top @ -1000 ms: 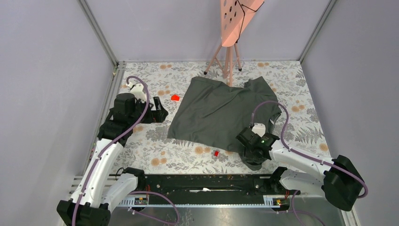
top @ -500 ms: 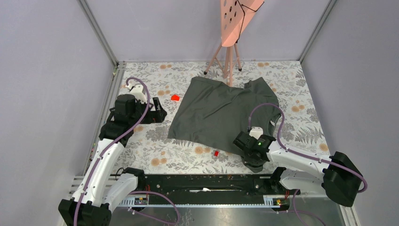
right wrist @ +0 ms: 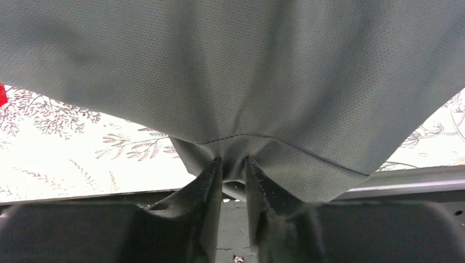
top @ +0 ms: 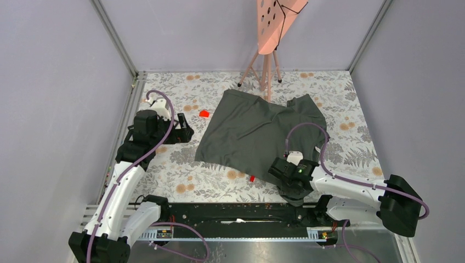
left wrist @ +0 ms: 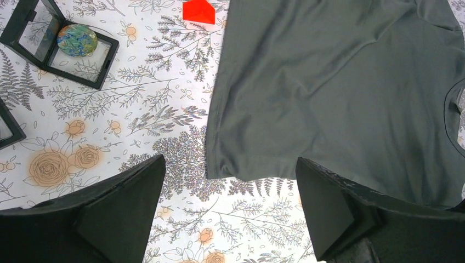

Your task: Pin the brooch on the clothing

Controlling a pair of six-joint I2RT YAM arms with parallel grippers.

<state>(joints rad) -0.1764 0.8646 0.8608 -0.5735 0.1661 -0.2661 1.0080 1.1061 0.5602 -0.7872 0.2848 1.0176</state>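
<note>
The clothing (top: 257, 131), a dark grey T-shirt, lies spread on the flowered table. My right gripper (top: 285, 169) is at its near edge, shut on a pinch of the sleeve (right wrist: 233, 153), and the fabric hangs bunched over the fingers (right wrist: 211, 181). Hovering over the table, my left gripper (left wrist: 229, 164) is open and holds nothing; in the top view it (top: 185, 133) sits left of the shirt. The brooch (left wrist: 77, 40), round and blue-green, rests in an open black case (left wrist: 88, 68) far left of the shirt.
A red marker (top: 204, 113) lies by the shirt's far left side, another (top: 252, 178) by its near edge. A pink perforated board on a tripod (top: 268, 33) stands at the back. A second black case (left wrist: 8, 129) is at the left. Grey walls enclose the table.
My right gripper has closed on the shirt's near sleeve and moved left and nearer, dragging and bunching the fabric. The left arm has barely moved.
</note>
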